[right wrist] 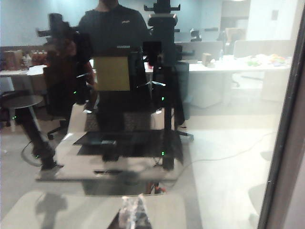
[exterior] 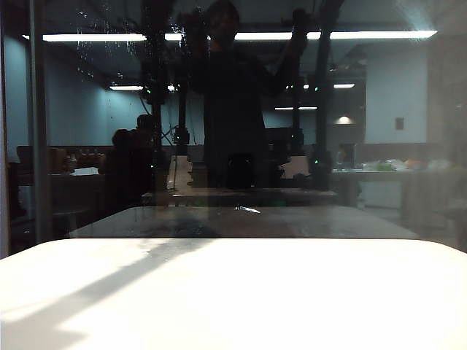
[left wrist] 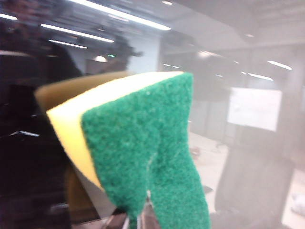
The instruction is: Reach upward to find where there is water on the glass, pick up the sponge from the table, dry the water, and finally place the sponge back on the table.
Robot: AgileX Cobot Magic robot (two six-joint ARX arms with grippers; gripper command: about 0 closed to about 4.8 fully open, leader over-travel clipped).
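Left claw (left wrist: 138, 222) clamped on the yellow foam sponge with its dark green scouring layer (left wrist: 143, 157), raised off the wide white worktop (exterior: 233, 292) and facing the large dark glass pane (exterior: 408, 109). Whitish water streaks and droplets (exterior: 109, 40) high on the pane's upper left, above and on the left arm's side, so nearer that arm. Sponge's long axis roughly level, green face toward the camera. Right claw (right wrist: 135, 212) raised high above the worktop, apparently closed and empty, though blurred. Likely next: up and onto the streaks.
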